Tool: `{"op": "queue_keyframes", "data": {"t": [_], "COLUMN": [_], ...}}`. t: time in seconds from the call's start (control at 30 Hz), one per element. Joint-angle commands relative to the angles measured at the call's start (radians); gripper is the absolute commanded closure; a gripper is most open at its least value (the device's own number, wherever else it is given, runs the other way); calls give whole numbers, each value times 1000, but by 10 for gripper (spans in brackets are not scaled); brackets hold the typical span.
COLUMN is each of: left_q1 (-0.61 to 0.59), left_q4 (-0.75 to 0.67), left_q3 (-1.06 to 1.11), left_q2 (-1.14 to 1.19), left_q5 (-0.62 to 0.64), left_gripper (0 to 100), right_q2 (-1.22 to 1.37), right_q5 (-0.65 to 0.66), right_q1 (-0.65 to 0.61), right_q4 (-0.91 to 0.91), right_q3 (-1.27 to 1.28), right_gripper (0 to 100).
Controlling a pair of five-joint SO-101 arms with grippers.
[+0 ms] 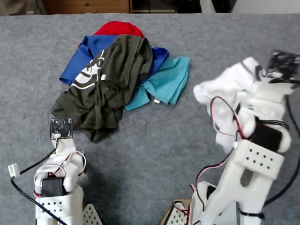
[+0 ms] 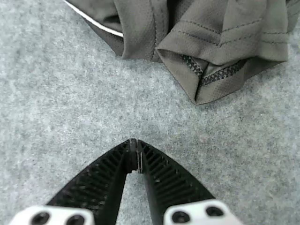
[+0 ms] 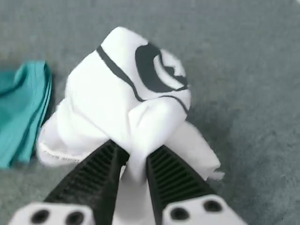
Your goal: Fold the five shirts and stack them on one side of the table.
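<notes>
- Plainly, the right gripper (image 3: 136, 158) was clenched on a fold of the white shirt (image 3: 124, 98), the cloth pinched between its two black ribbed fingers.
- That white shirt, bunched up and showing a dark printed mark and a dark stripe, sat toward the right side of the grey table (image 1: 159, 145). It seemed partly lifted, though the wrist view is too soft to be sure.
- The left gripper (image 2: 136, 157) was closed on nothing, its tips touching, over bare table just short of a hem of the olive shirt (image 2: 211, 33).
- The olive shirt lay crumpled on top of a heap at the far left-centre of the table. It covered part of the blue shirt (image 1: 79, 58), and the red shirt (image 1: 117, 28) was at the heap's far edge.
- The teal shirt (image 1: 166, 82) stuck out from the heap's right side, apart from the white shirt.
</notes>
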Motion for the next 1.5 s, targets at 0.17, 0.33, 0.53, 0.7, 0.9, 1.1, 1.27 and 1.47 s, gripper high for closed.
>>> {"op": "queue_keyframes", "data": {"t": [0.17, 0.33, 0.53, 0.7, 0.9, 1.1, 1.27, 1.47], "left_q1": [-2, -2, -2, -2, -2, -2, -2, -2], "left_q4": [6, 6, 6, 6, 6, 6, 6, 6], "left_q3": [14, 14, 14, 14, 14, 14, 14, 14], "left_q2": [-2, -2, -2, -2, -2, -2, -2, -2], "left_q5": [-2, -2, -2, -2, -2, -2, -2, -2], "left_gripper": [981, 981, 981, 981, 981, 981, 981, 981], "right_q2": [-25, -25, -25, -25, -25, -25, -25, -22], "right_q5": [44, 44, 43, 48, 49, 51, 51, 46], "right_q1": [-185, -278, -285, -285, -285, -285, -285, -285], "right_q4": [-28, -61, -78, -77, -77, -78, -81, -80], "right_q3": [189, 318, 361, 363, 363, 363, 361, 332], "right_gripper": [996, 962, 706, 645, 645, 645, 645, 645]}}
